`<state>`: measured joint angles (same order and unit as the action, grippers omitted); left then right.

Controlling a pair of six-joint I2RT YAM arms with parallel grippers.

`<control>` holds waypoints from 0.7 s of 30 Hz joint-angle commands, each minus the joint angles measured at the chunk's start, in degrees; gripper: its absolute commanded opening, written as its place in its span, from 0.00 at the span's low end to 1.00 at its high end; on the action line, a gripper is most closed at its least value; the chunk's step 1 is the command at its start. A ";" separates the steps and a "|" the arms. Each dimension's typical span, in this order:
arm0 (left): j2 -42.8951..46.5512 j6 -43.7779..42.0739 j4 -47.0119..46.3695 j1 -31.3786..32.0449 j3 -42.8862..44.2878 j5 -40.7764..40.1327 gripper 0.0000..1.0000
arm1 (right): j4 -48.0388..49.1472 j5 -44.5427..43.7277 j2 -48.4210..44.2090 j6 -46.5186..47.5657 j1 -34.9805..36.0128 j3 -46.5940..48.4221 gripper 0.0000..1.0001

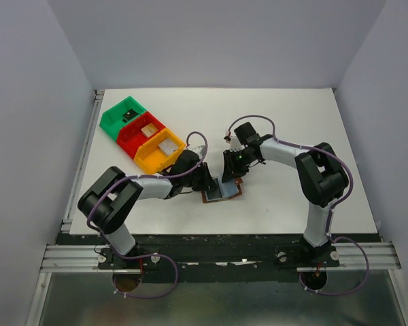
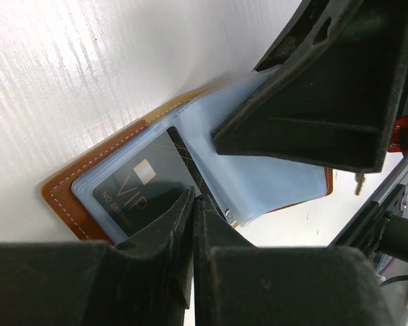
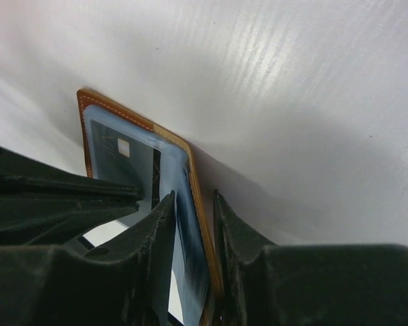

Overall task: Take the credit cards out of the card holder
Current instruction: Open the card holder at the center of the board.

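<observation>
- The card holder [image 1: 222, 191], a brown leather bifold with grey-blue inner pockets, lies open on the table [image 1: 292, 115]. It sits about midway between the left and right edges and nearer the near edge than the far one, between the two arms
- A black VIP card [image 2: 146, 183] sits inside a see-through pocket on one half, with its face and chip showing through the sleeve
- The left gripper [image 2: 194, 200] comes in low, its fingers shut over the card's face. It seems to be pressing on the face, though the fingers hide the contact itself. Pressing there suits sliding the card out along the pocket
- The right gripper [image 3: 194, 204] straddles the other half and is partly open around the leather edge and the blue pocket sheet. In the left wrist view one of its fingers lies on the raised blue flap. This may steady the holder so it cannot drag along when the card is pulled
- Cards can be seen in the bins, so the task looks well under way
- The green bin [image 1: 111, 124], red bin [image 1: 128, 144] and yellow bin [image 1: 148, 163] stand in a slanted row toward the far left corner, well apart from the work
</observation>
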<state>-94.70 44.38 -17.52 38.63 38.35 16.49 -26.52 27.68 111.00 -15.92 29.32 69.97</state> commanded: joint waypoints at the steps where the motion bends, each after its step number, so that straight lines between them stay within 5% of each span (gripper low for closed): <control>1: -1.63 -0.96 6.18 0.57 1.55 -3.13 0.17 | -1.07 -4.48 -1.04 -0.60 -0.84 -1.51 0.40; 6: -1.02 -1.05 7.85 0.65 1.73 -4.71 0.17 | -3.09 -7.72 -5.17 -1.13 -1.28 -1.42 0.49; 14: -0.41 -1.14 7.76 1.01 1.73 -5.33 0.17 | -4.16 -12.74 -19.13 -2.97 -1.28 -1.59 0.49; 21: 1.18 -1.66 6.71 1.45 1.29 -6.03 0.17 | 12.53 9.82 -30.13 -6.39 -0.85 -13.09 0.34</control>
<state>-94.72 44.14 -13.78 39.62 40.27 13.45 -23.64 23.81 83.15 -19.07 28.25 63.66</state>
